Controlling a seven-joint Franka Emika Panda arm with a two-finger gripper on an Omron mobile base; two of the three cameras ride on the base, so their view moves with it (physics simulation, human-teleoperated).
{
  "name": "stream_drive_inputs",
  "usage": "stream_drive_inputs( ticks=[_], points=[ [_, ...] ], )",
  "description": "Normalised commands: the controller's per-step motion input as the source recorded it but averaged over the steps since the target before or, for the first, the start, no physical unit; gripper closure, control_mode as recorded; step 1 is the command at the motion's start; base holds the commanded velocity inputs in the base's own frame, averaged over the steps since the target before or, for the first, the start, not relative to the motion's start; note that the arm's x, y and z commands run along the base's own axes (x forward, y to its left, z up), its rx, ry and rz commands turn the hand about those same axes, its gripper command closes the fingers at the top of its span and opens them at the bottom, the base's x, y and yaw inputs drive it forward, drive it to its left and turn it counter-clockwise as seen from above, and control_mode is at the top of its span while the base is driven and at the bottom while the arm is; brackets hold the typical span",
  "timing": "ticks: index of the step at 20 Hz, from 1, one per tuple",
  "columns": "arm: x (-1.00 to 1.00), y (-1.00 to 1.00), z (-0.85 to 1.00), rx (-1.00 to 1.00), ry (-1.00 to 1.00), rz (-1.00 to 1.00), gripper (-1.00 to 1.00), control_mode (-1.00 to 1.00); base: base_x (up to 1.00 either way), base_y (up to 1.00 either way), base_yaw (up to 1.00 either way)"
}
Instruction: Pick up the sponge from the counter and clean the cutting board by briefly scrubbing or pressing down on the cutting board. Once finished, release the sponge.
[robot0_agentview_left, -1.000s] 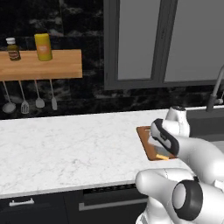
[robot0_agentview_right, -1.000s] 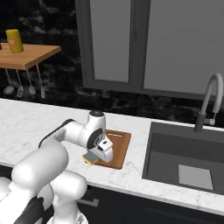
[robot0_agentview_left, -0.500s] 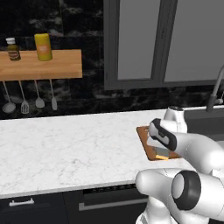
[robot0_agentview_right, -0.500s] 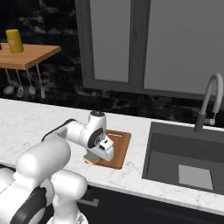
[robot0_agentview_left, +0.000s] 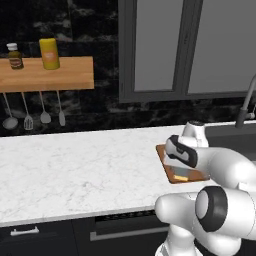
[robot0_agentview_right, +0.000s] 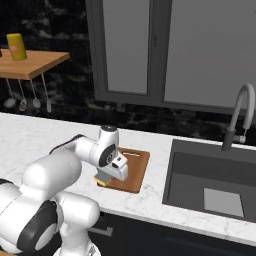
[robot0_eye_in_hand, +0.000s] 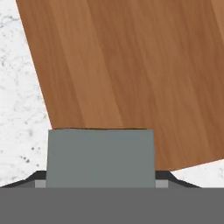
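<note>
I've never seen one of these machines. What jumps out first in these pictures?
The big white arm bends low over the counter, its fingers gripping a sponge over the near end of a reddish-brown board. To the right lies a dark sink with a curved faucet; on the left wall, a wooden shelf carries bottles above hanging utensils.

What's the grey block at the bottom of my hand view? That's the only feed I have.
Observer: The sponge. The right base view shows its yellow body under that grey top, gripped in the pincer.
Operator: Which part of the board?
Observer: The near left corner of the board, the end away from the sink.
Operator: Pressed down?
Observer: The left base view shows the yellow edge low against the wood. I can't confirm contact.
</note>
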Motion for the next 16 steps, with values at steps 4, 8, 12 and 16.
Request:
stream_drive_inputs(
  ticks=[4, 8, 12, 16],
  points=[
    [0.17, 0.03, -0.15, 0.0, 0.0, 0.0, 1.0, -1.0, 0.0, 0.0, 0.0],
    [0.21, -0.01, -0.32, 0.0, 0.0, 0.0, 1.0, -1.0, 0.0, 0.0, 0.0],
    [0.13, -0.01, -0.32, 0.0, 0.0, 0.0, 1.0, -1.0, 0.0, 0.0, 0.0],
    [0.18, -0.1, -0.24, 0.0, 0.0, 0.0, 1.0, -1.0, 0.0, 0.0, 0.0]
  ],
)
